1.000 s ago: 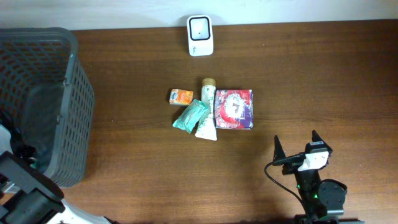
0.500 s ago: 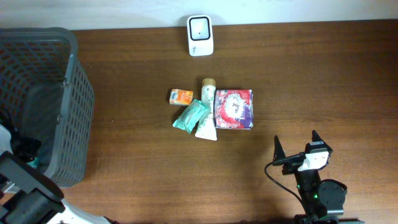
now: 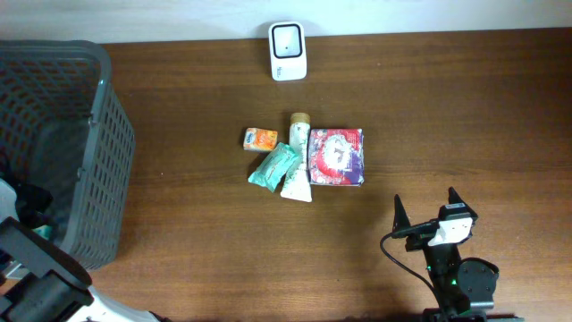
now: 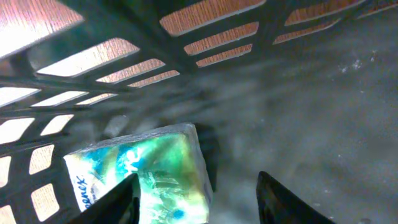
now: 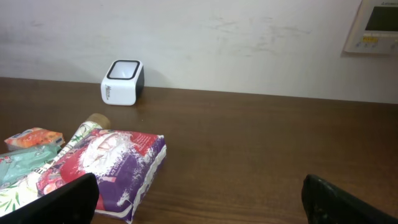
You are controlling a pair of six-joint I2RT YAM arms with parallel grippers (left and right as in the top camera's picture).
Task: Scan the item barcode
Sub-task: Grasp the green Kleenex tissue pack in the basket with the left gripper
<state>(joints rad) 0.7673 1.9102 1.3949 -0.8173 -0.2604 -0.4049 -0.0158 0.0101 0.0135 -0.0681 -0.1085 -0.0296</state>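
Deep inside the grey basket (image 3: 89,134), my left gripper (image 4: 196,199) is open. A green and white tissue pack (image 4: 155,168) lies on the basket floor against the left finger (image 4: 118,202), well clear of the right finger. The white barcode scanner (image 3: 288,51) stands at the table's far edge, also visible from the right wrist (image 5: 123,82). My right gripper (image 3: 429,215) rests near the front right, open and empty (image 5: 199,199). Overhead, the left gripper (image 3: 29,201) is a dark shape behind the mesh.
Mid-table lies a cluster: an orange pack (image 3: 260,139), a teal pack (image 3: 274,166), a tube with a brown cap (image 3: 298,152) and a red and purple packet (image 3: 335,156). The basket wall (image 4: 186,43) closes in around the left gripper.
The left gripper has opened and let the tissue pack go inside the basket, shifting slightly toward the far side. The right arm and the table items are still.
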